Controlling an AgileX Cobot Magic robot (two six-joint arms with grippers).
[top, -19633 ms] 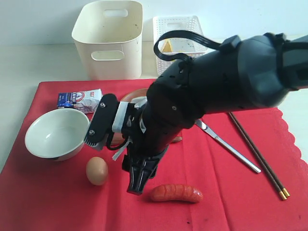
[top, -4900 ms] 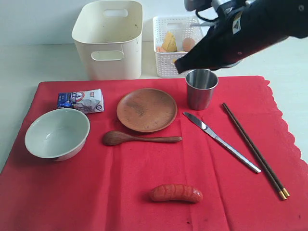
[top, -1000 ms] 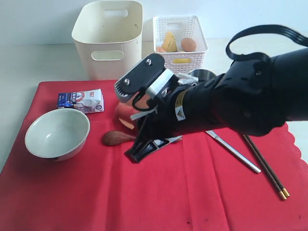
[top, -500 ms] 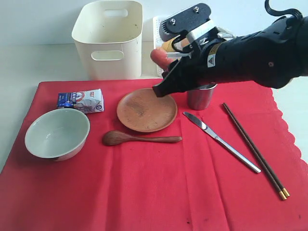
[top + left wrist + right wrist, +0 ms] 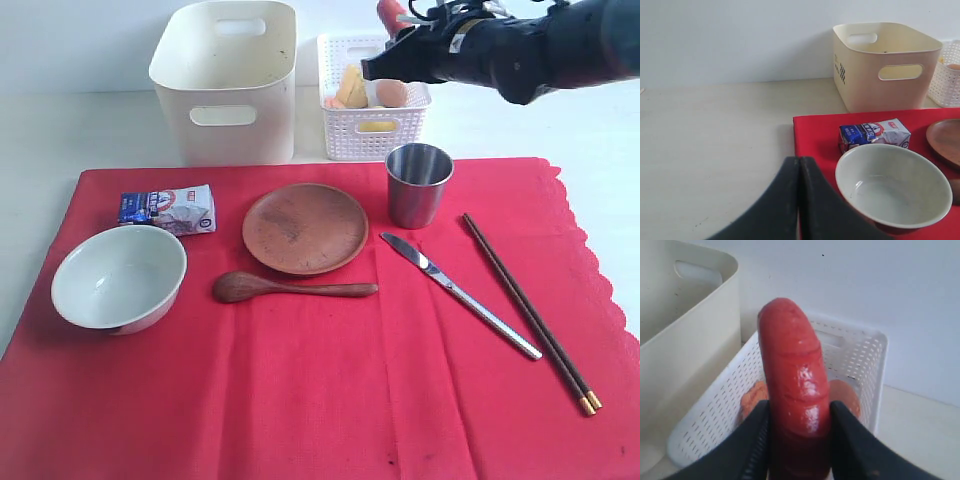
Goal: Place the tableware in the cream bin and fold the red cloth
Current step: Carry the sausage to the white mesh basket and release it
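Lifted off the red cloth (image 5: 300, 400), the sausage (image 5: 792, 370) now stands clamped in the right gripper (image 5: 800, 455) above the white basket (image 5: 867, 360); the cream bin (image 5: 225, 120) sits just beside.

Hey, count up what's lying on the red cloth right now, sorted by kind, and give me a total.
Wooden: 2, plate and spoon
Steel: 2, cup and knife
Bowl: 1
Pair of chopsticks: 1
Food packet: 1
Total: 7
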